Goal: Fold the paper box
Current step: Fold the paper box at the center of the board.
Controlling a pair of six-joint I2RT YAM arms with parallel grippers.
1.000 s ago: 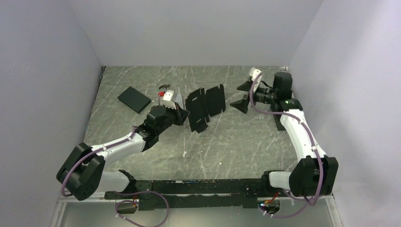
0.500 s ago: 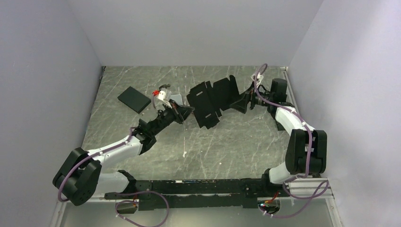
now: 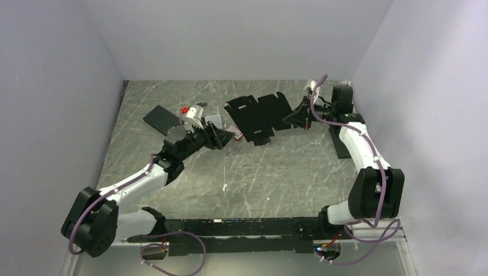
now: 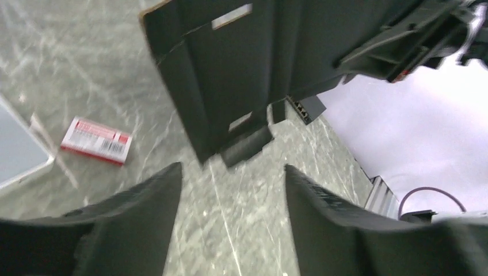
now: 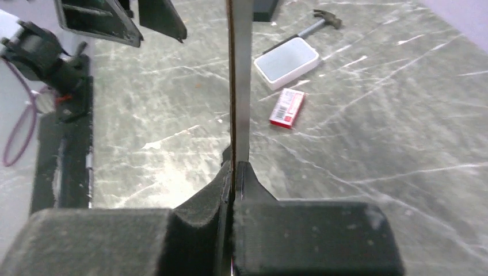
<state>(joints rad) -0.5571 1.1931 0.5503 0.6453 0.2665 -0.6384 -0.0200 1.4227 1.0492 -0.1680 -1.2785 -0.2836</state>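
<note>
The paper box [image 3: 259,115] is an unfolded sheet of matte black cardboard with flaps and slots. It is held up off the table at the back middle. My right gripper [image 3: 300,118] is shut on its right edge; in the right wrist view the thin sheet [image 5: 239,86] runs edge-on out of the closed gripper [image 5: 235,167]. My left gripper [image 3: 228,137] stands open just left of and below the sheet, not touching it. In the left wrist view the box [image 4: 241,75] hangs ahead of the open left gripper [image 4: 231,168], with only tabletop between the fingers.
A silver-grey case [image 3: 213,121] and a small red-and-white packet [image 5: 288,107] lie left of the box. A black slab [image 3: 161,119] lies at the back left, another [image 3: 340,144] by the right wall. A small hammer [image 5: 322,22] lies beyond the case.
My right gripper has closed on the box's right edge and now holds it up. My left gripper has let go of the left edge, opened and drawn back.
</note>
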